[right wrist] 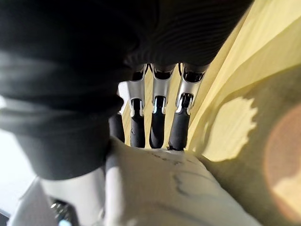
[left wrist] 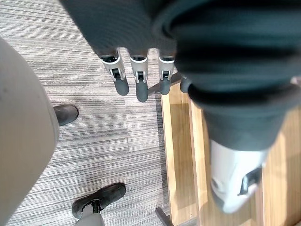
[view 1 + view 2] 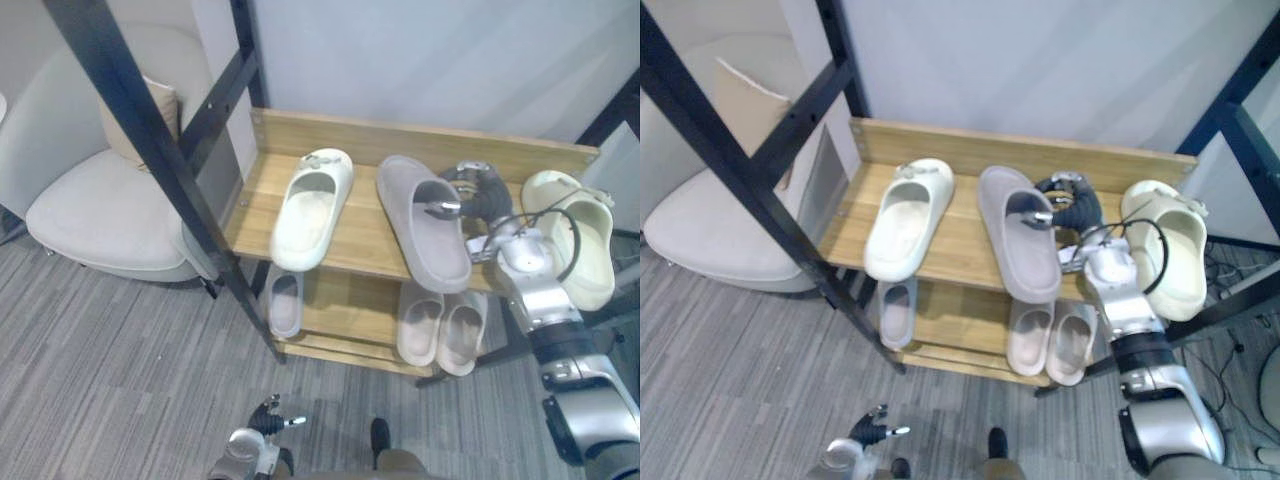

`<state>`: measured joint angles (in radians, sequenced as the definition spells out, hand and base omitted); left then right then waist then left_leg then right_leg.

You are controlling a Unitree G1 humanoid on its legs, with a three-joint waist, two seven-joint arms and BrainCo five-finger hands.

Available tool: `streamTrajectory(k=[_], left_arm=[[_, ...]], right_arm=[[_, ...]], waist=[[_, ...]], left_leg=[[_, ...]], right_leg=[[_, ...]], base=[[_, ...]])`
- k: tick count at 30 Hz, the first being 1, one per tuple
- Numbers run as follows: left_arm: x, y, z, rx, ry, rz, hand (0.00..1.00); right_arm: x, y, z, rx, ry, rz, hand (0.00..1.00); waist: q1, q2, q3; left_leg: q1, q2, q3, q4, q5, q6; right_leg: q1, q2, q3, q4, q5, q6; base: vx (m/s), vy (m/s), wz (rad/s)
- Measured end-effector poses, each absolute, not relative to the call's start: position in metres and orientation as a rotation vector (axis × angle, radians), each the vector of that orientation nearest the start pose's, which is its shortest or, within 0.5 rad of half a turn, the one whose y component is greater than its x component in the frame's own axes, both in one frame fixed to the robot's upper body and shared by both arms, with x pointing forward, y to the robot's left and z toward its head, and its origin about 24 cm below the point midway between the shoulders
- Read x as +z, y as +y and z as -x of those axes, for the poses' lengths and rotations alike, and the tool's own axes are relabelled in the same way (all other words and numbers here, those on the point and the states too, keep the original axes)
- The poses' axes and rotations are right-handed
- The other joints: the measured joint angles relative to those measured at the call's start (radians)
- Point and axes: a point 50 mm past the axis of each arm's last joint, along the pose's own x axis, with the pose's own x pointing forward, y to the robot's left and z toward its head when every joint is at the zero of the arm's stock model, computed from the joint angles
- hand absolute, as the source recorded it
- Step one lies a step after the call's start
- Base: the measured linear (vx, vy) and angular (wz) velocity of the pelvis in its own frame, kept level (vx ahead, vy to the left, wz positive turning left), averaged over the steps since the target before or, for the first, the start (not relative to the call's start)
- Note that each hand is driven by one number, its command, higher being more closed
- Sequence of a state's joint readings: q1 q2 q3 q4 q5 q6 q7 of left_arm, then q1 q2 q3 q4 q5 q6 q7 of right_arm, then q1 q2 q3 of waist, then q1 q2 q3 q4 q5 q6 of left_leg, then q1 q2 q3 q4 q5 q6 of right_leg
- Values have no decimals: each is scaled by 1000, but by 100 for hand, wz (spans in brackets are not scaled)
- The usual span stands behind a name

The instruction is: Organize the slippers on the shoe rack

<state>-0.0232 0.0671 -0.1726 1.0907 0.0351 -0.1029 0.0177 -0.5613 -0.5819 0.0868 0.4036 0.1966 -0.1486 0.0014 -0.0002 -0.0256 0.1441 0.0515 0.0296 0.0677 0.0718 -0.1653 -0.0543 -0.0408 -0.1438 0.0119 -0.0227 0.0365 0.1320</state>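
Right hand (image 3: 476,197) is on the top shelf (image 3: 365,232) of the shoe rack (image 3: 400,135). It's pinching the right side of the grey slipper (image 3: 415,240): thumb (image 3: 440,209) inside the foot opening, fingers (image 1: 157,129) on the outside (close together, tips against the slipper in the wrist view). Grey slipper lies mid-shelf, front to back, near end at the front edge. White slipper (image 3: 312,205) is to its left, apart. Cream slipper (image 3: 580,240) is right of the hand at the shelf's end, partly overhanging. Lower shelf (image 3: 350,310): small grey slipper (image 3: 285,302) at left, pale pair (image 3: 420,322) at right, side by side. Left hand (image 2: 139,80) hangs low over the carpet (image 3: 120,360), fingers straight and relaxed, holding nothing. Armchair (image 3: 100,200) is left of the rack.
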Motion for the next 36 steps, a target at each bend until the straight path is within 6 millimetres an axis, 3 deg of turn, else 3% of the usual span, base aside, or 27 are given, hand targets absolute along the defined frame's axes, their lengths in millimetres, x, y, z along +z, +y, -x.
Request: streamTrajectory(k=[11,17,25,32,36], left_arm=[[-153,156,-136,-113,965,-182,0],[-153,156,-134,-120,969,-192,0],[-155,157,-129,-126,982,-205,0],[-157,158,-124,-134,993,-219,0],[-157,158,-123,-146,996,-238,0]], right_arm=[[151,-229,-318,30,-344,350,100],[170,-221,-297,31,-474,302,100],[182,-186,-269,137,-635,195,100],[150,-157,-244,371,-532,150,100],[120,-144,-229,487,-406,123,100]], waist=[[-1,-3,1],[-4,-3,-2],[-6,-2,-31],[-5,1,-52],[-6,1,-52]], left_leg=[[5,1,-6,3,0,0],[23,2,-6,3,0,0],[29,4,-5,4,0,0],[48,4,-13,4,5,1],[56,-3,-50,12,15,3]], right_leg=[[9,0,-6,0,0,-1],[26,0,-5,-2,0,0],[31,-1,1,-1,0,0],[45,-2,-7,21,-10,-3],[36,-15,-34,113,-62,-4]], base=[[0,0,0],[0,0,0],[-9,-5,0],[-17,-13,4],[-73,-39,26]])
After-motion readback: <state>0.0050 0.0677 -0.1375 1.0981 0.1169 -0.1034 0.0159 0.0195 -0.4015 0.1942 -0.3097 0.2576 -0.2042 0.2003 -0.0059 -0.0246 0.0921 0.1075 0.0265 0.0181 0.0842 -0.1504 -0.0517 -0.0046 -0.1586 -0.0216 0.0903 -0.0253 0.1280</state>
